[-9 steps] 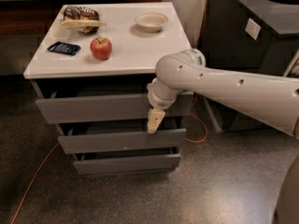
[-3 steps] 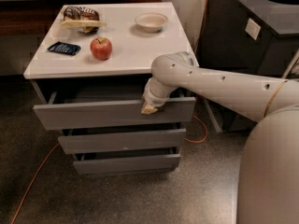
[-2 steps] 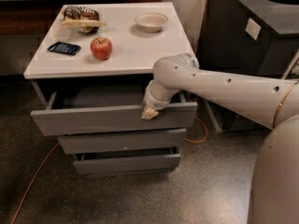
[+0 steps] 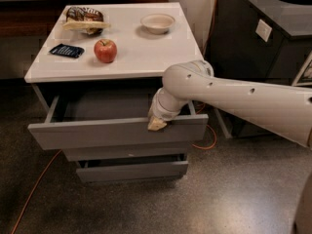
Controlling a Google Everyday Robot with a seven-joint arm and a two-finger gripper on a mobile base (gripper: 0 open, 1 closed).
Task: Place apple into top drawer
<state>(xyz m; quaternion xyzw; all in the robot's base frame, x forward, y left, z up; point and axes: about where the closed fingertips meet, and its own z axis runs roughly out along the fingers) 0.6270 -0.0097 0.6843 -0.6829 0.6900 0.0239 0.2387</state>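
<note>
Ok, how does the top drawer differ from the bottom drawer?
The top drawer stands well out; the bottom drawer barely. The top drawer's front is taller, the bottom drawer's narrower. The end effector sits at the top drawer's rim, not the bottom drawer's. Both are grey, handle-less.

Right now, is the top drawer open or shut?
Open: the top drawer front stands forward of the cabinet, dark inside showing. The pincer is at its upper edge; the apple sits on the cabinet top.
</note>
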